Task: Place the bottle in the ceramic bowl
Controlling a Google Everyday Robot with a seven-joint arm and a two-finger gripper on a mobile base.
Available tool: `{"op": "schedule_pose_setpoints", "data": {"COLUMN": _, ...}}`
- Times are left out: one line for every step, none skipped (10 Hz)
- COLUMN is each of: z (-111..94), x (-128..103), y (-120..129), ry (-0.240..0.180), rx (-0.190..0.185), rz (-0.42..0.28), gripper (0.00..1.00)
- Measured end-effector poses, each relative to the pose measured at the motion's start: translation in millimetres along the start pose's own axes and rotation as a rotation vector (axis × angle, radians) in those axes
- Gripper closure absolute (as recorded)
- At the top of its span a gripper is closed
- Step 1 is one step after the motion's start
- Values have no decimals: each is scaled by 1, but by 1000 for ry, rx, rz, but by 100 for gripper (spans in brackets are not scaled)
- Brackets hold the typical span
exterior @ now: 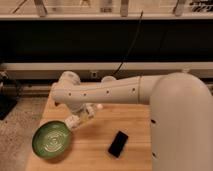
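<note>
The green ceramic bowl (51, 141) sits at the front left of the wooden table (95, 157). My gripper (79, 120) hangs well above the table, right next to the bowl's upper right rim. It is shut on the small white bottle (90, 112). The bottle lies tilted in the fingers, and its pale cap (100, 106) points up and to the right. The arm's big white body reaches in from the right and hides the table's right side.
A black phone (118, 143) lies flat on the table to the right of the bowl. A dark wall with a pale ledge (150, 67) and a hanging black cable (131, 45) stands behind the table. Speckled floor (20, 120) lies to the left.
</note>
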Motion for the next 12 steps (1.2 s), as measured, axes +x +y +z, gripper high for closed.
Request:
{"op": "schedule_pose_setpoints", "data": {"z": -4, "x": -5, "y": -1, "ry": -13, "rx": 1, "rz": -17, "gripper": 100}}
{"op": "schedule_pose_setpoints", "data": {"z": -8, "x": -15, "y": -2, "ry": -31, "rx": 0, "rz": -45, "gripper": 100}}
{"op": "schedule_pose_setpoints", "data": {"z": -12, "x": -25, "y": -3, "ry": -48, "rx": 0, "rz": -71, "gripper": 100}}
{"op": "schedule_pose_setpoints", "data": {"z": -14, "x": -39, "y": -5, "ry": -65, "rx": 0, "rz": -107, "gripper": 100}}
{"op": "schedule_pose_setpoints", "data": {"z": -14, "x": -58, "y": -9, "ry": -90, "rx": -6, "rz": -151, "gripper": 100}}
{"op": "schedule_pose_setpoints", "data": {"z": -14, "x": -68, "y": -11, "ry": -102, "rx": -8, "rz": -175, "gripper": 100}}
{"op": "schedule_pose_setpoints", "data": {"z": -13, "x": -79, "y": -13, "ry": -116, "rx": -12, "rz": -203, "gripper": 100}}
{"op": "schedule_pose_setpoints", "data": {"z": -11, "x": -88, "y": -13, "ry": -130, "rx": -19, "rz": -230, "gripper": 100}}
{"op": "schedule_pose_setpoints", "data": {"z": -9, "x": -96, "y": -12, "ry": -140, "rx": -26, "rz": -251, "gripper": 100}}
{"op": "schedule_pose_setpoints", "data": {"z": -8, "x": -107, "y": -12, "ry": -152, "rx": -31, "rz": -276, "gripper": 100}}
{"op": "schedule_pose_setpoints", "data": {"z": -7, "x": -117, "y": -11, "ry": -163, "rx": -36, "rz": -300, "gripper": 100}}
{"op": "schedule_pose_setpoints", "data": {"z": -5, "x": -124, "y": -8, "ry": -171, "rx": -43, "rz": -321, "gripper": 100}}
